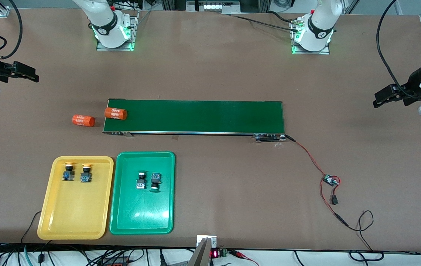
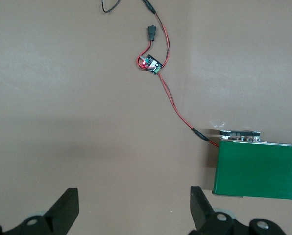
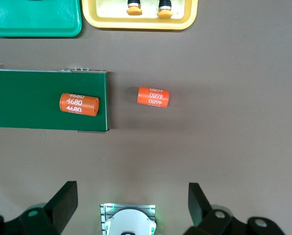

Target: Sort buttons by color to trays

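Observation:
Two yellow-capped buttons (image 1: 68, 171) (image 1: 85, 172) lie side by side in the yellow tray (image 1: 74, 214). In the green tray (image 1: 140, 218) beside it lie two green-capped buttons (image 1: 141, 180) (image 1: 155, 181). The right wrist view shows the yellow tray's rim (image 3: 141, 23), both yellow caps (image 3: 133, 7) (image 3: 164, 9) and a corner of the green tray (image 3: 33, 24). My right gripper (image 1: 29, 75) (image 3: 133, 205) hangs open and empty over bare table at the right arm's end. My left gripper (image 1: 380, 100) (image 2: 134, 205) hangs open and empty over bare table at the left arm's end.
A long dark green conveyor belt (image 1: 195, 116) crosses the middle of the table, with one orange cylinder (image 1: 115, 113) on its end. A second orange cylinder (image 1: 83, 120) lies on the table beside it. Red and black wires with a small circuit board (image 1: 330, 180) trail from the belt's other end.

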Tool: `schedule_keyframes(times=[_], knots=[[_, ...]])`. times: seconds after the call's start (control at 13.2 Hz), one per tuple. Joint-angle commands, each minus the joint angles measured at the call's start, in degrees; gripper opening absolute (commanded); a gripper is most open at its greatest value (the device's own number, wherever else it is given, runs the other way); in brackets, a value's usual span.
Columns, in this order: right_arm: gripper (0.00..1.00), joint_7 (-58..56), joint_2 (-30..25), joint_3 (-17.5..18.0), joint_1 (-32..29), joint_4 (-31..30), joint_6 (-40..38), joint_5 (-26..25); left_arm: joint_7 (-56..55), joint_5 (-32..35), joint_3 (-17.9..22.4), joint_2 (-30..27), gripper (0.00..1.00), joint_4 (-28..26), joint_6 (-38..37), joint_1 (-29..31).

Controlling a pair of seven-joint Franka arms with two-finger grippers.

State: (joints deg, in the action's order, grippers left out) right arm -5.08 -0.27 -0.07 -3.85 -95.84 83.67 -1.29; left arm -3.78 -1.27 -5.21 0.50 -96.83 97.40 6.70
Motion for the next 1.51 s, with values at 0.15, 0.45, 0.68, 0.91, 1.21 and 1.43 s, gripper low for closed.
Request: schedule_keyframes(times=[0.15,0.45,0.68,0.91,1.21,1.43], knots=[[1.00,-0.8,-0.3,0.3,-0.9,-0.3,0.2,-0.5,1.8,-0.3,-0.9,-1.2,1.00,-0.5,1.9,0.2],[1.00,-0.8,-0.3,0.3,-1.0,-0.3,0.1,-0.5,0.9,-0.2,-2.1,-1.0,1.00,0.1,0.9,0.2],[1.00,-0.9,-0.3,0.3,-1.0,-0.3,0.1,-0.5,1.8,-0.1,-1.6,-1.1,1.00,-0.1,3.6,1.0],[1.00,-0.9,-0.3,0.3,-1.0,-0.4,0.0,-0.5,1.8,-0.1,-1.6,-1.3,1.00,-0.4,3.6,1.0],[1.00,-0.9,-0.3,0.3,-1.5,-0.4,0.2,-0.5,1.8,-0.1,-2.2,-2.3,1.00,-1.8,6.0,0.9],[1.00,-0.9,-0.2,0.3,-1.5,-0.3,0.2,-0.5,1.7,-0.2,-2.2,-2.4,1.00,-1.8,5.3,1.0]])
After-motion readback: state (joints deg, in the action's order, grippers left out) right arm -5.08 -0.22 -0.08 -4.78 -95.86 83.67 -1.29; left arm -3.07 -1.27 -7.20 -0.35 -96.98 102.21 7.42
